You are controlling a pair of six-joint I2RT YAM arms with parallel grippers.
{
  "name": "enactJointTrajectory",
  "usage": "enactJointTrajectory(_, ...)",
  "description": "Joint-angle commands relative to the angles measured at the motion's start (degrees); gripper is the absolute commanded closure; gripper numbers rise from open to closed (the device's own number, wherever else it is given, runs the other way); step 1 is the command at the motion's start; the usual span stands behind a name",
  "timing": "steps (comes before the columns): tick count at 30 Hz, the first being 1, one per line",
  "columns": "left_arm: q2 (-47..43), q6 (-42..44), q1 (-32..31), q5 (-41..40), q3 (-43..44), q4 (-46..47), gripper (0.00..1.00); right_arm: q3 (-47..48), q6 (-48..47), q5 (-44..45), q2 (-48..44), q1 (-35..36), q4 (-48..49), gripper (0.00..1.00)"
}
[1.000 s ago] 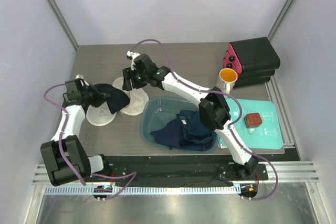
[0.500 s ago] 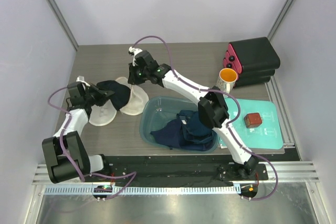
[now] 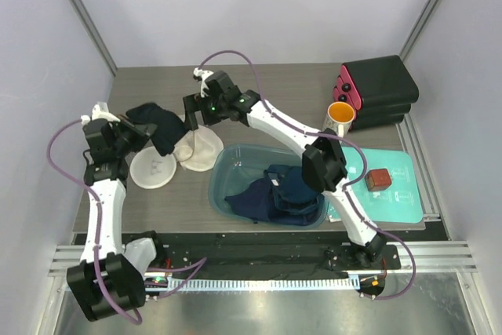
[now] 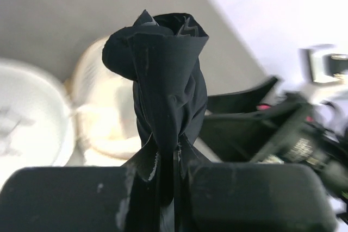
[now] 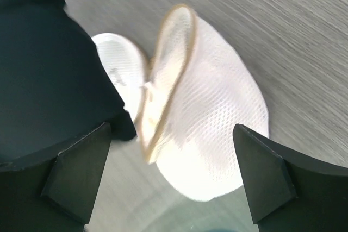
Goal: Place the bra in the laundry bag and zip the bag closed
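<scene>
My left gripper (image 3: 135, 132) is shut on the black bra (image 3: 154, 125) and holds it lifted over the table's left side, behind the bag. In the left wrist view the bra (image 4: 168, 74) stands bunched up from the closed gripper (image 4: 171, 188). The cream mesh laundry bag (image 3: 198, 151) lies open on the table, its emblem disc (image 3: 153, 169) folded out to the left. My right gripper (image 3: 190, 121) is open and empty just above the bag's back edge. In the right wrist view the gripper (image 5: 171, 180) spans the bag (image 5: 217, 129), with the bra (image 5: 43, 74) at left.
A clear bin (image 3: 223, 164) of navy-blue clothes (image 3: 274, 194) sits right of the bag. A teal flat pouch (image 3: 396, 194) with a red-brown block (image 3: 377, 179) lies at the right. An orange cup (image 3: 340, 114) and a black-and-pink box (image 3: 380, 88) stand at the back right.
My left arm has moved up, lifting the bra higher. My right gripper has shifted a little and stays over the bag's back edge.
</scene>
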Motion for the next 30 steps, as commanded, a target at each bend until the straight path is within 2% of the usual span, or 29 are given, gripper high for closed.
enactJointTrajectory(1, -1.93, 3.63, 0.21, 9.59, 4.60, 1.06, 1.00, -0.84, -1.30, -10.87, -10.84, -2.70, 0.10, 0.00)
enactJointTrajectory(3, -1.41, 2.67, 0.29, 18.18, 4.34, 8.17, 1.00, -3.72, -1.55, -14.75, -14.69, -4.99, 0.10, 0.00)
enactJointTrajectory(6, 1.31, 1.00, 0.20, 25.58, 3.73, 16.77, 1.00, -9.51, -3.30, -19.77, -19.71, -8.58, 0.19, 0.00)
enactJointTrajectory(8, 2.55, -3.29, 0.12, 28.41, 3.03, 21.44, 1.00, -12.60, -4.71, -24.23, -24.72, -10.08, 0.98, 0.00)
enactJointTrajectory(9, 3.77, -5.75, 0.12, 29.99, 1.20, 31.21, 1.00, -15.93, -5.42, -26.18, -26.47, -11.22, 1.77, 0.00)
enactJointTrajectory(10, 4.39, -12.47, 0.03, 32.79, 0.05, 36.70, 1.00, -17.26, -5.77, -27.68, -28.32, -11.67, 2.56, 0.00)
enactJointTrajectory(12, 6.49, -17.87, -0.93, 34.92, -1.89, 50.57, 1.00, -18.86, -6.12, -32.42, -29.04, -11.94, 3.00, 0.00)
enactJointTrajectory(16, 8.44, -23.17, -4.09, 39.31, -1.99, 61.07, 1.00, -22.54, -4.11, -38.06, -30.44, -11.94, 6.77, 0.00)
enactJointTrajectory(25, 7.03, -22.47, -9.72, 42.40, -0.40, 62.95, 1.00, -32.30, 4.41, -44.46, -34.40, -11.85, 21.44, 0.00)
enactJointTrajectory(27, 7.03, -22.38, -10.78, 42.49, -0.23, 62.95, 1.00, -36.16, 10.79, -45.53, -35.54, -11.94, 30.65, 0.00)
enactJointTrajectory(30, 7.38, -22.21, -12.01, 42.49, -0.40, 62.95, 1.00, -38.72, 14.17, -45.54, -36.33, -11.24, 36.84, 0.00)
